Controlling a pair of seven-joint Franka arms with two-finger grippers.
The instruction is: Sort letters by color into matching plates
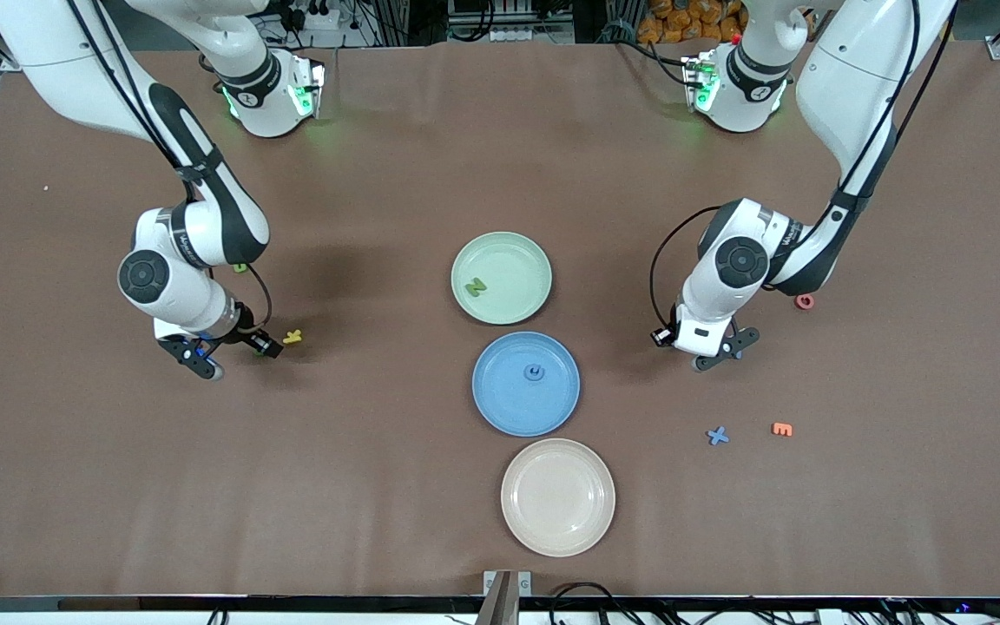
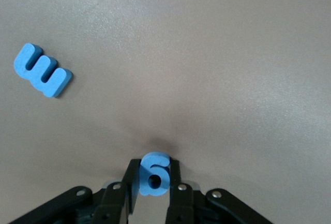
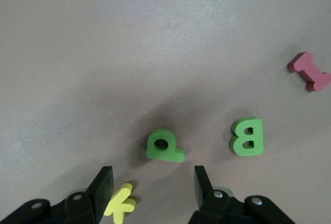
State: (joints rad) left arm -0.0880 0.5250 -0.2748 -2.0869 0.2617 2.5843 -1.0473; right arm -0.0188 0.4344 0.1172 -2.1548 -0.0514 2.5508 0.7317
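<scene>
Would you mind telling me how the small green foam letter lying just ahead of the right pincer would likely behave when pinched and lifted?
The chunky green foam letter lies flat, so it probably won't roll. Being foam, it likely weighs little and squashes slightly. The open right pincer may nudge the yellow foam letter beside it.

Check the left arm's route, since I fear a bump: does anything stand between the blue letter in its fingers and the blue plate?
Nothing visible does. The left gripper is shut on the blue letter; the blue X and the orange letter lie nearer the front camera, off the line to the blue plate.
</scene>
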